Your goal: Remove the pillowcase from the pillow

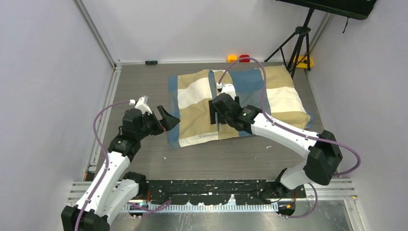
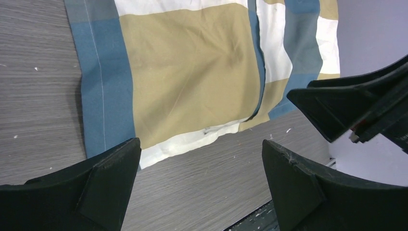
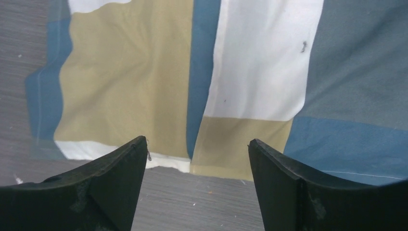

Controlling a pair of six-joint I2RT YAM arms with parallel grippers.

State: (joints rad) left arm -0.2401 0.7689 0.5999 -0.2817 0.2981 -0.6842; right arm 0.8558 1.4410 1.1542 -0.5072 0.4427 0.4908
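Note:
The checked blue, tan and white pillowcase lies flat on the table, covering the pillow, which is hidden inside it; the right half bulges. It also shows in the left wrist view and the right wrist view. My left gripper is open and empty, just off the pillowcase's left near corner, over bare table. My right gripper is open and empty, above the pillowcase's near edge by its middle seam.
The grey wood-grain table has a metal rail on its left. A yellow and a red object sit at the back edge. A black tripod stands at the back right. White walls close in both sides.

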